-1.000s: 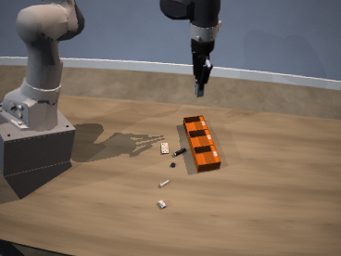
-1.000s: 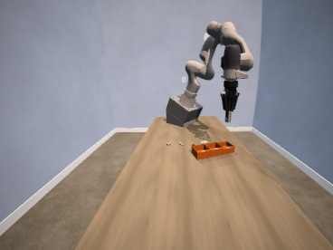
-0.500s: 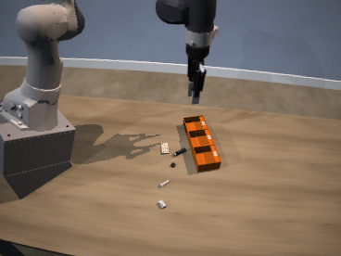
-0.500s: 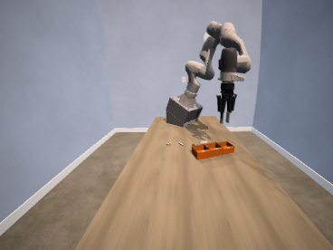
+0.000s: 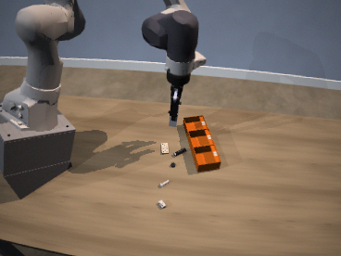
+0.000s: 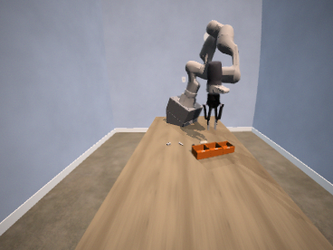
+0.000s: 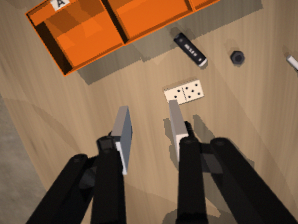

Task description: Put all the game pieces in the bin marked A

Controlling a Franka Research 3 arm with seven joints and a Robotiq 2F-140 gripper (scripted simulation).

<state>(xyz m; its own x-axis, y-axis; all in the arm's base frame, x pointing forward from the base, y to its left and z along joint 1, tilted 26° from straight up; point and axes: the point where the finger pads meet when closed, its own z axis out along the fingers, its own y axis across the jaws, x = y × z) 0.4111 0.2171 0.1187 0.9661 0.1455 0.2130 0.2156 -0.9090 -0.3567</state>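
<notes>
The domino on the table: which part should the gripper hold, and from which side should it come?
Come straight down on the domino, which lies flat, face up. Close the fingers of the open gripper across its two long edges, the narrower span.
</notes>
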